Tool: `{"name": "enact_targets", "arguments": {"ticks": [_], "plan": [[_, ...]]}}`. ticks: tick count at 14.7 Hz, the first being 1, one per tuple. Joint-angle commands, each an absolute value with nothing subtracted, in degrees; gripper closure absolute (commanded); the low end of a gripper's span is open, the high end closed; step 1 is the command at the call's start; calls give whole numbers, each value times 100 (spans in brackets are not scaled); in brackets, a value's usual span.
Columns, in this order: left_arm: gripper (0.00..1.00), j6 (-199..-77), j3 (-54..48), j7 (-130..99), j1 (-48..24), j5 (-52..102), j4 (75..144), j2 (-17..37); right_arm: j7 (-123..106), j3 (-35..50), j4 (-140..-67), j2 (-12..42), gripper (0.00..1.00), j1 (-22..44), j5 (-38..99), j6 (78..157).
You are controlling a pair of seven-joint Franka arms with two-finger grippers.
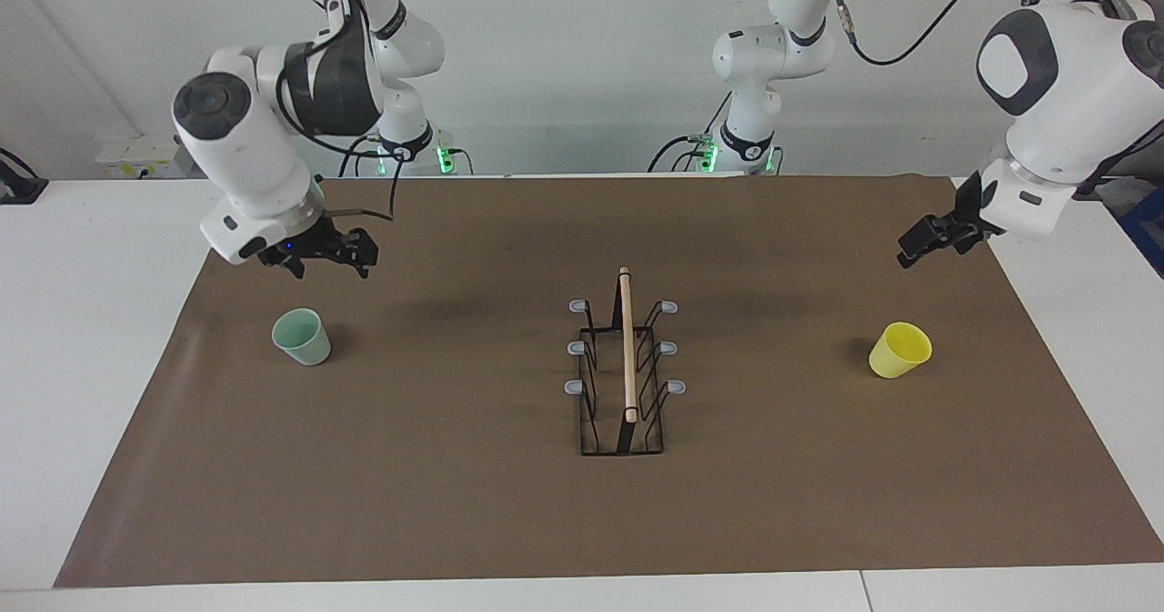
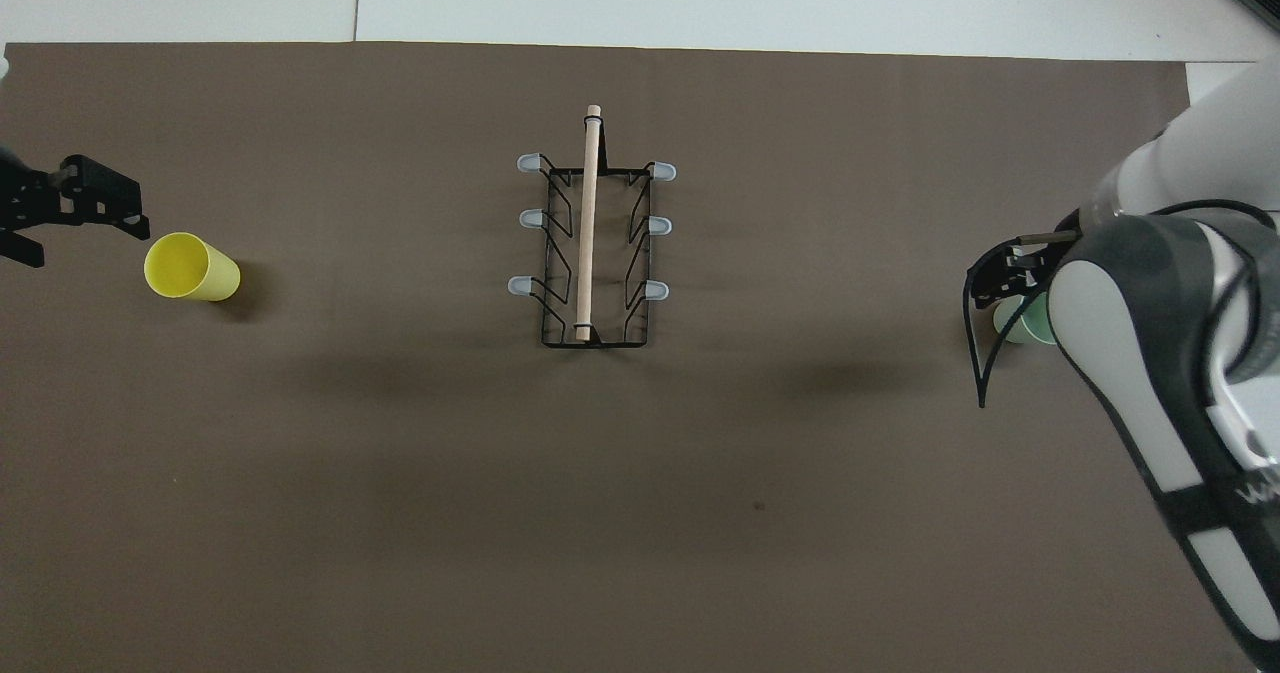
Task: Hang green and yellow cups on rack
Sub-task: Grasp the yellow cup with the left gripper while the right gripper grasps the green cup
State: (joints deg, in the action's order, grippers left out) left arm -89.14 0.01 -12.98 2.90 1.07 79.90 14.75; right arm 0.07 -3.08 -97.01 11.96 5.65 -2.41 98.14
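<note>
Pincers approaching: right pincer (image 1: 320,257) above pale mint-green plastic cup (image 1: 302,336), left pincer (image 1: 929,236) above bright yellow plastic cup (image 1: 899,350), both apparently spread for grasping; black wire rack (image 1: 622,385) unloaded.

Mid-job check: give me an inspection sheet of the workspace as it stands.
Surface: brown mat on white table.
Job's things: green cup and yellow cup on the mat, not gripped; rack between them, prongs bare.
Clutter: nothing seen.
Grippers: right gripper raised over the mat by the green cup; left gripper raised near the yellow cup.
Cables: black cable on the right arm.
Surroundings: white wall.
</note>
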Motion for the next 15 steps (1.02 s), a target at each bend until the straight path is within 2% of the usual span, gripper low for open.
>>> {"name": "enact_targets", "arguments": {"ticks": [1, 3, 5, 7, 9, 11, 15], "plan": [[0, -9087, 140, -2343, 316, 263, 7401, 2090, -919, -273, -9115, 2081, 0, 545, -535, 9808], [0, -9393, 289, -2854, 334, 403, 7199, 2424, -1474, -211, -9079, 2380, 0, 562, -885, 9861], [0, -9728, 570, -3005, 334, 492, 7155, 2732, -1625, 121, -8913, 2845, 0, 720, -1858, 9861], [0, -9844, 720, -3320, 395, 693, 6840, 3162, -2123, 386, -8982, 3075, 0, 747, -2738, 9905], [0, -9966, 756, -3690, 614, 1078, 6697, 3462, -2731, 413, -9384, 3085, 0, 983, -3616, 9914], [0, -10037, 756, -3857, 861, 1353, 6706, 3655, -3372, 422, -10069, 2945, 0, 1081, -4470, 10106], [0, -10292, 747, -4998, 1168, 1730, 6767, 4025, -4157, 422, -10896, 2637, 0, 1134, -5666, 10186]]}}
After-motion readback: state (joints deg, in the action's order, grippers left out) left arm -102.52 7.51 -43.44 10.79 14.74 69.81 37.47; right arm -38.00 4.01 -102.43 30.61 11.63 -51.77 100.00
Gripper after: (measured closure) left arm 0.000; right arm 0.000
